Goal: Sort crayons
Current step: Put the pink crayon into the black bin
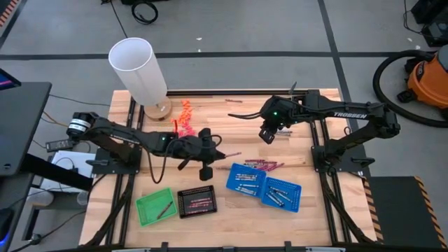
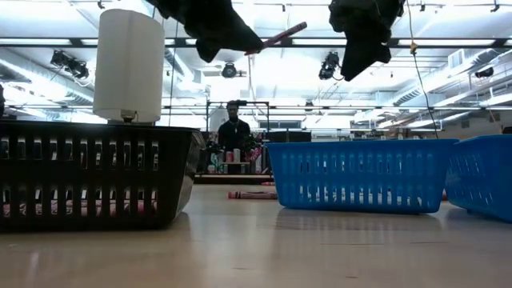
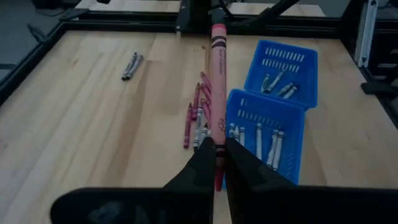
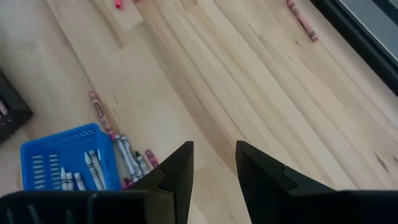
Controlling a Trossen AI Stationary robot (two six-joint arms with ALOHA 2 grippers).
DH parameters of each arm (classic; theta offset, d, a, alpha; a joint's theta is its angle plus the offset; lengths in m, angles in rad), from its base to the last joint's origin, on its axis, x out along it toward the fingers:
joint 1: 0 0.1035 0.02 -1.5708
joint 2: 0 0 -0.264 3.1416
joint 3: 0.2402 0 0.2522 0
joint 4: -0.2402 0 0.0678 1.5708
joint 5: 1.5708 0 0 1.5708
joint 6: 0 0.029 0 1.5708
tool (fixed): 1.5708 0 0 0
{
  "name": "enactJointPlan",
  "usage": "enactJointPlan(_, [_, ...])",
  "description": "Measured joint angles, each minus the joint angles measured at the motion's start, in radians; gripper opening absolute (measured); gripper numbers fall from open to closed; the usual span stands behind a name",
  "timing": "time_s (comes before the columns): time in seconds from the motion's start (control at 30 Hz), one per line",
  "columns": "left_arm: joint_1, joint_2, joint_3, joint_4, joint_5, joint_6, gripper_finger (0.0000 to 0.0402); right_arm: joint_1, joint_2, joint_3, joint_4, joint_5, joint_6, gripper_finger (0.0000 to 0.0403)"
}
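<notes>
My left gripper (image 1: 210, 152) is above the middle of the table, shut on a magenta crayon (image 3: 218, 81), which also shows in the low view (image 2: 276, 37). My right gripper (image 1: 268, 133) hangs open and empty above the table's far right part; its fingers stand apart in the right wrist view (image 4: 214, 155). A loose row of magenta and grey crayons (image 1: 263, 165) lies on the table by the far side of a blue basket (image 1: 245, 178). Grey crayons lie in both blue baskets (image 3: 267, 140). Two grey crayons (image 3: 131, 66) lie apart on the wood. My left gripper pinches the magenta crayon by its near end (image 3: 217, 152) between its two fingers. The crayon runs on forward past the fingertips, along the fingers, toward the table's right. It is lifted clear of the table, its free end (image 2: 300, 27) slightly higher.
A second blue basket (image 1: 281, 194) stands near the first. A black basket (image 1: 197, 202) and a green basket (image 1: 155, 205) stand near the front edge. A white cylinder (image 1: 140, 70) and a heap of orange-pink pieces (image 1: 185, 119) are at the far left. A person (image 2: 233, 128) stands in the room behind.
</notes>
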Motion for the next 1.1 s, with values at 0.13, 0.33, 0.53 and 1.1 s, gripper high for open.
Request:
enactJointPlan(0.13, [-0.019,0.0,0.0,0.004,-0.002,-0.005,0.0014,0.0,-0.003,0.0,-0.052,-0.007,0.0,0.0128])
enactJointPlan(0.33, [-0.023,0.01,-0.001,0.027,-0.002,-0.005,0.0015,0.0,-0.003,0.0,-0.135,-0.022,0.037,0.0128])
enactJointPlan(0.53, [-0.022,0.025,-0.001,0.059,-0.003,-0.005,0.0016,0.016,-0.003,0.0,-0.13,-0.043,0.049,0.0128])
enactJointPlan(1.1, [-0.029,0.032,0.0,0.062,-0.003,-0.008,0.0016,0.029,-0.004,-0.001,-0.123,-0.033,0.056,0.0128])
